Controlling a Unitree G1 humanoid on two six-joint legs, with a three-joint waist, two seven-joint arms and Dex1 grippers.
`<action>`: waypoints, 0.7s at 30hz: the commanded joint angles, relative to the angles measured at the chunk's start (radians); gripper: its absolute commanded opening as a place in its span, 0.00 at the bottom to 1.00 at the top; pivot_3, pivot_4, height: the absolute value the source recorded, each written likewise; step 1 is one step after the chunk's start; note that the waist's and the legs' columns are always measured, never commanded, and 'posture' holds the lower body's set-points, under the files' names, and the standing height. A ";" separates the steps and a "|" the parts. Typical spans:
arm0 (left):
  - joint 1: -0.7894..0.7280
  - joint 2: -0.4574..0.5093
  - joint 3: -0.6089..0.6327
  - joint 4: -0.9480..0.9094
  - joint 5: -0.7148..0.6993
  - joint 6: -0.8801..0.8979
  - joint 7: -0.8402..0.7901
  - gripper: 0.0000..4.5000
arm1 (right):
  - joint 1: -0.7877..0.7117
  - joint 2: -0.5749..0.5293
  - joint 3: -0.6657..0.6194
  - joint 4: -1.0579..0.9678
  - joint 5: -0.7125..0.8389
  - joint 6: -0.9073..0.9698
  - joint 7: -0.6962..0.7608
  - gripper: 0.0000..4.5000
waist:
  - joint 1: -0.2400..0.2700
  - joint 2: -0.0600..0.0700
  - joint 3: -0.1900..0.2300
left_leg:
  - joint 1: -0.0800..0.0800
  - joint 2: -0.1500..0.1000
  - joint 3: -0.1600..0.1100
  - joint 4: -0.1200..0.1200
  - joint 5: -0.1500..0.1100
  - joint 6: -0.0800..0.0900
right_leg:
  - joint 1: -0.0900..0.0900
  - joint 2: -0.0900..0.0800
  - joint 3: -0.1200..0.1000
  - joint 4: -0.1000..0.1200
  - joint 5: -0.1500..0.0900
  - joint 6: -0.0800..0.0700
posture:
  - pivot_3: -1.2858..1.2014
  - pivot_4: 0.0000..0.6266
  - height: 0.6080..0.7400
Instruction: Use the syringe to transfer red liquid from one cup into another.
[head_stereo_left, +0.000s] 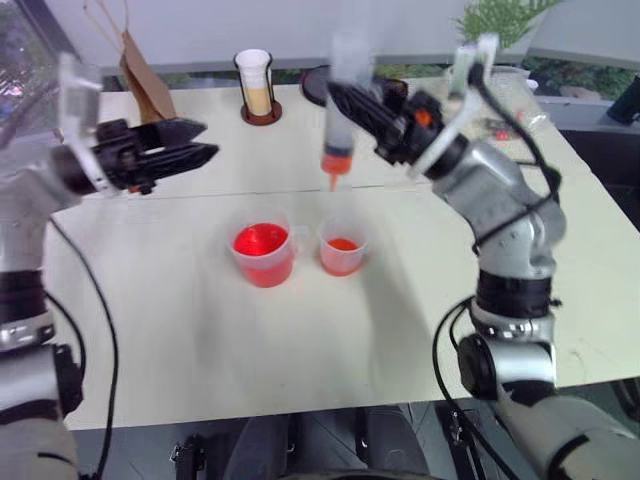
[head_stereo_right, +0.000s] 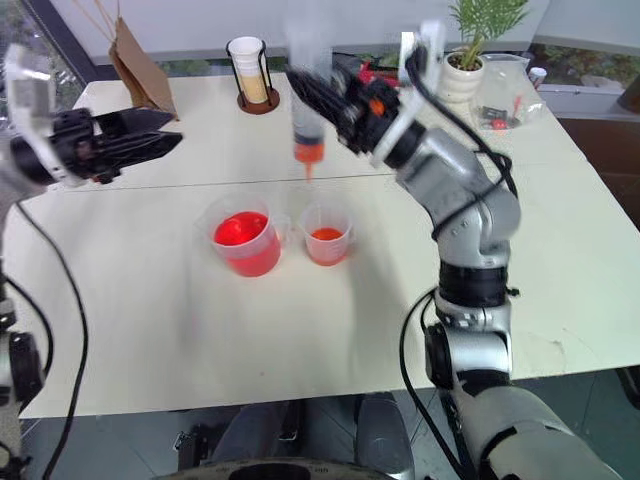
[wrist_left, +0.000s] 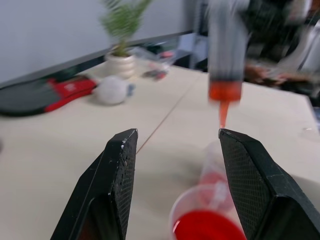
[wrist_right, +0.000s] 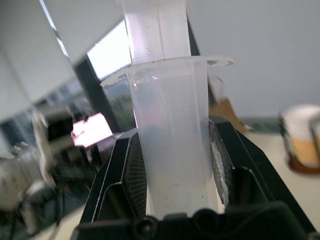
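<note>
The right pincer (head_stereo_left: 352, 105) clamps the large clear plastic syringe (head_stereo_left: 342, 120) upright, its orange-red nozzle above and slightly behind the smaller clear cup (head_stereo_left: 342, 248) on the pale surface (head_stereo_left: 200, 330). The wider clear beaker of red liquid (head_stereo_left: 263, 252) stands just beside that cup. The left pincer (head_stereo_left: 195, 143) hangs part-open and empty, well apart. If the nozzle isn't centred over the narrow cup, liquid could land on the surface.
</note>
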 joint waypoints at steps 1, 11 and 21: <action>-0.077 -0.004 -0.013 0.036 0.015 -0.041 -0.026 0.59 | 0.064 -0.002 0.039 -0.092 -0.020 -0.026 -0.015 0.31 | -0.006 0.000 0.000 | 0.000 0.000 0.001 0.000 0.000 0.000 | 0.000 0.000 0.000 0.000 0.000 0.000 | 0.52 0.24 1.00; -0.424 -0.221 -0.115 0.363 0.138 -0.259 -0.068 0.59 | 0.137 0.014 0.087 -0.090 -0.092 -0.118 -0.038 0.31 | 0.013 0.000 0.000 | 0.000 0.000 0.002 0.002 0.000 0.001 | 0.001 0.000 0.001 0.000 0.000 0.000 | 0.52 0.24 1.00; -0.582 -0.393 -0.190 0.676 0.294 -0.518 -0.141 0.59 | 0.153 0.001 0.088 -0.119 -0.116 -0.133 -0.053 0.31 | 0.017 -0.001 0.001 | 0.000 0.000 0.002 0.002 0.000 0.001 | 0.001 0.001 0.000 0.000 0.000 0.000 | 0.52 0.24 1.00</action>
